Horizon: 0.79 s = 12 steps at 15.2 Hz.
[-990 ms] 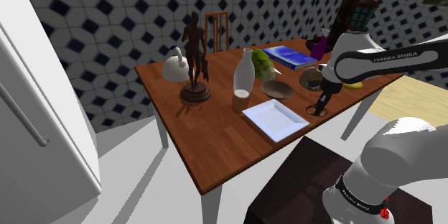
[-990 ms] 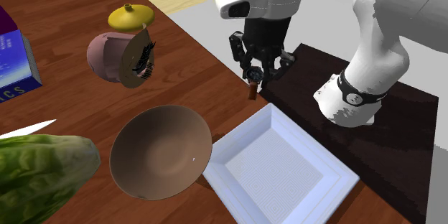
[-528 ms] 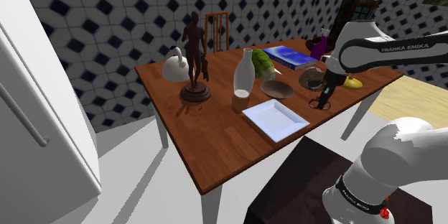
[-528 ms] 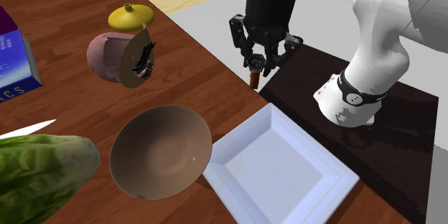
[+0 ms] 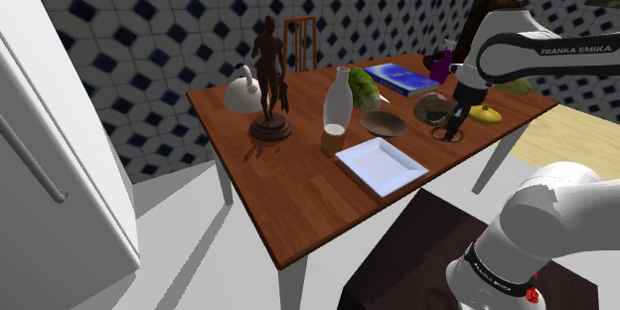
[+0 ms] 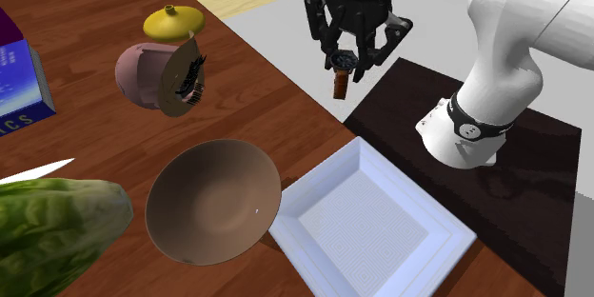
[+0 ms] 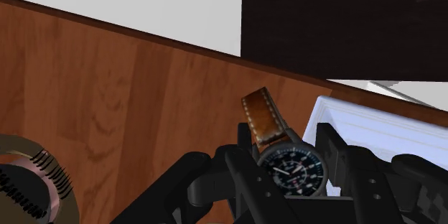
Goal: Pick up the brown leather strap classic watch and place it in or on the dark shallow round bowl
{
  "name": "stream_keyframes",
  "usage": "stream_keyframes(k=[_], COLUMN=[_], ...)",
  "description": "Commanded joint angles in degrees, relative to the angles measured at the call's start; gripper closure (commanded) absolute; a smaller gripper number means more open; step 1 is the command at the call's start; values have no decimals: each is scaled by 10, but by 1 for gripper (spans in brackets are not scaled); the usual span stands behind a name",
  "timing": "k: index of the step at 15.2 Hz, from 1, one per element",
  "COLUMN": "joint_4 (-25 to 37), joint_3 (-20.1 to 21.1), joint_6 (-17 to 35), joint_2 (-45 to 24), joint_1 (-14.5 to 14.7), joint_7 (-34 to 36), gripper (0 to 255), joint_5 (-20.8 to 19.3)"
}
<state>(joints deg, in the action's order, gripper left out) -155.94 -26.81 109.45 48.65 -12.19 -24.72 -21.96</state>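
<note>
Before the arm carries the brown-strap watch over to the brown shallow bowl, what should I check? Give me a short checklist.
1. Grip: the black gripper is shut on the brown-strap, dark-dial watch: ok.
2. Lift: the watch hangs above the edge of the brown wooden table, and its strap end touches nothing: ok.
3. Target: the brown shallow round bowl sits upright with nothing in it: ok.
4. Path: the low white square tray lies right beside the bowl. At this height it is probably no obstacle: ok.
5. Firmness of the hold for the carry: cannot tell.
</note>
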Motion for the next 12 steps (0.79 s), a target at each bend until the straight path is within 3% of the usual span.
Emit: stream_keyframes(k=[1,12], joint_4=[22,226], joint_3=[2,-38], joint_6=[3,76], joint_2=[-24,-302], joint_1=[13,125], joint_7=[4,-7], gripper=[255,255], joint_5=[9,106])
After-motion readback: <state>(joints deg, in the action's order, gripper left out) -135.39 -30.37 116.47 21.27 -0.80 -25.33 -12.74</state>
